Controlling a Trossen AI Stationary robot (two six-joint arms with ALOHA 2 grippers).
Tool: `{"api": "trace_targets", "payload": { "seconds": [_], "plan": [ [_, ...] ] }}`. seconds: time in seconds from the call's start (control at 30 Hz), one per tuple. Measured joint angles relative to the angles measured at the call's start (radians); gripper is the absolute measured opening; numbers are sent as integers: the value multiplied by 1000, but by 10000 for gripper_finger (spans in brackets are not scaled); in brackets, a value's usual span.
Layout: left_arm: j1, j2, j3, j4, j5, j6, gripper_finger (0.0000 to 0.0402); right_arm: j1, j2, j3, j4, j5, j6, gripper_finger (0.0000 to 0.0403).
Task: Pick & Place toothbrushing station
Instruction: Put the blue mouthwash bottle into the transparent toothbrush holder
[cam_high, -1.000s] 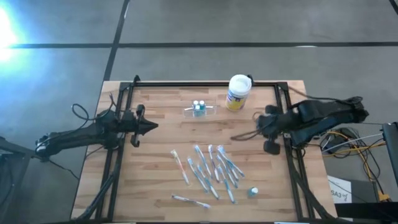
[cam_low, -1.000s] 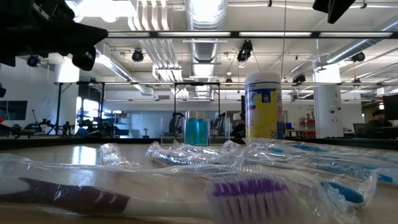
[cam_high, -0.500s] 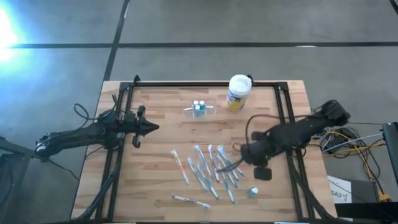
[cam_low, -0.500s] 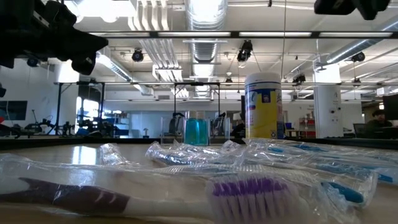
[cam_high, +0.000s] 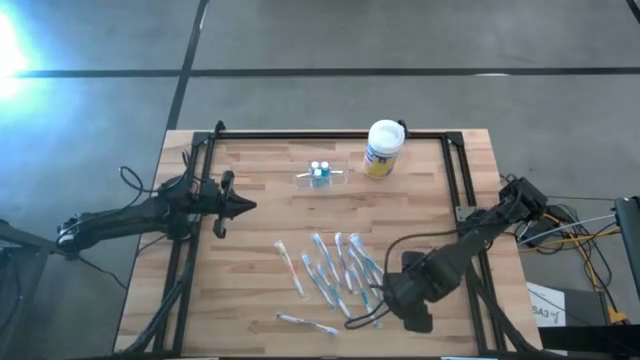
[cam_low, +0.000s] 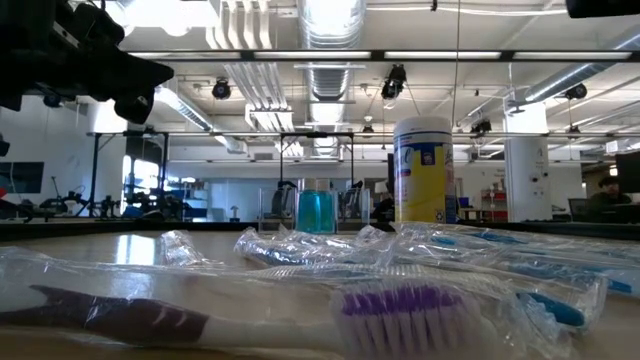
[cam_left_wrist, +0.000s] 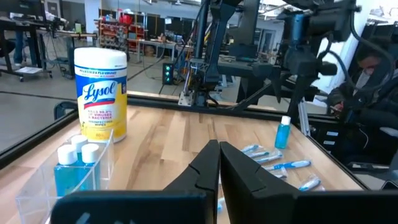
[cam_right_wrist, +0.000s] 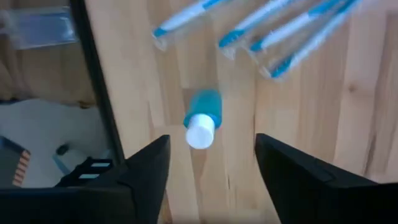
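Right tool (cam_high: 372, 308) was seen low over the near right part of the counter (cam_high: 260, 210), fingers spread wide and nothing held. In the right wrist view a small blue bottle (cam_right_wrist: 201, 119) with a white cap stood upright between the two fingers, untouched; the wide spread was judged to be set for closing on it. The bottle was hidden under the arm in the high view.

Left tool (cam_high: 243, 206) was held above the left half of the counter, fingers pressed together, empty, pointing right; it was judged to be waiting.

Station (cam_high: 321, 175), a clear holder, stood at the far middle of the counter with three blue bottles in it, just left of the canister (cam_high: 381, 148). Wrapped brushes (cam_high: 340, 270) were scattered at near centre, well apart from the station, as stock not yet sorted.

Surface: pale wood planks, ringed by a black frame (cam_high: 320, 135). Room: grey concrete floor, open workshop with ducts and bright ceiling lights beyond.
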Motion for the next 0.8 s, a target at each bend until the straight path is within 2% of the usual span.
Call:
{"api": "trace_targets", "payload": {
  "seconds": [0.27,0.47,0.8],
  "plan": [
    [0,0,0,-5,0,18,15,58,51,0,11,4,126,258],
    [0,0,0,-6,0,28,15,78,81,-1,29,59,120,251],
    [1,0,0,-6,0,29,15,84,116,-2,32,79,110,244]
  ]
}}
